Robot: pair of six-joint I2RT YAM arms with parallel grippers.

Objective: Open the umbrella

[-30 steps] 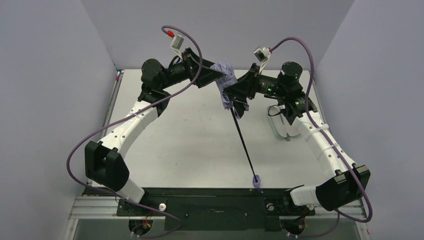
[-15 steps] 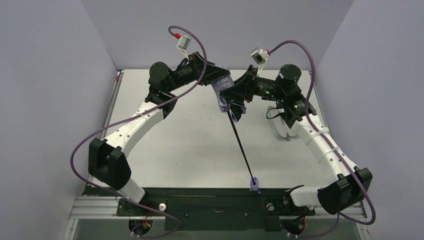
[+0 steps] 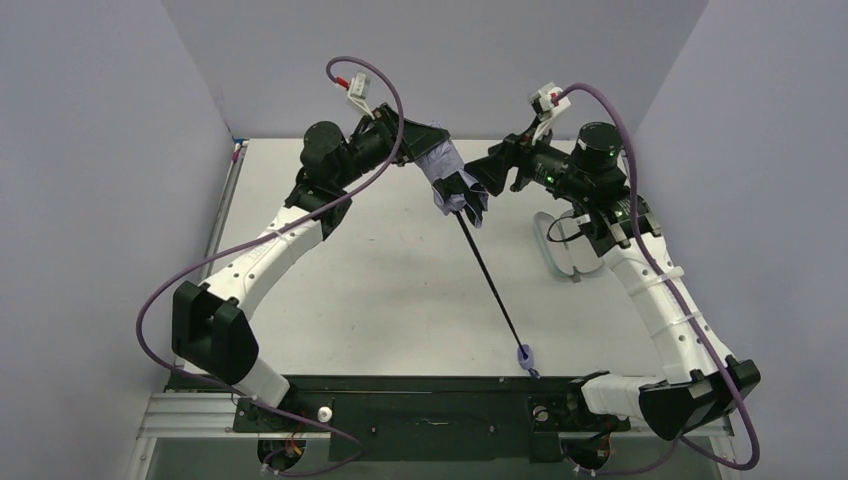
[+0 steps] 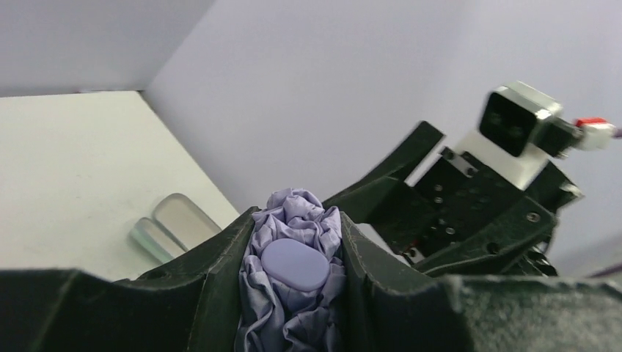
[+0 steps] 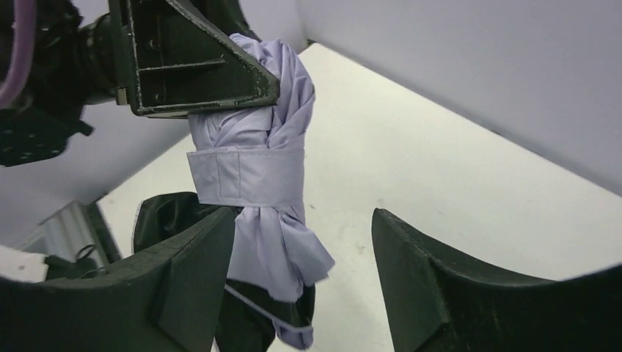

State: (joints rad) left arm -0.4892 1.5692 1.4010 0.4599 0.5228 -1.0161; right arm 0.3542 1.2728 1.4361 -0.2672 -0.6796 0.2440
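The umbrella [image 3: 447,172] hangs folded above the table, its lavender canopy still bound by a strap [image 5: 246,176]. Its thin black shaft [image 3: 492,285] slants down toward the near edge and ends in the small lavender handle [image 3: 524,354]. My left gripper [image 3: 432,152] is shut on the canopy's top end; in the left wrist view the crumpled fabric and its oval cap [image 4: 295,265] sit squeezed between the fingers. My right gripper [image 3: 483,172] stands open just right of the canopy. In its wrist view the bundle [image 5: 253,147] lies against the left finger [image 5: 194,264], with a wide gap to the other.
A clear oval holder [image 3: 560,245] lies on the table under the right arm, and it shows as clear shapes [image 4: 172,224] in the left wrist view. Grey walls enclose the table [image 3: 380,290] on three sides. The black base rail [image 3: 420,400] runs along the near edge.
My left gripper has shut on the canopy top. My right gripper has opened, let go of the bundle and drawn back to the right. The handle end has swung slightly right.
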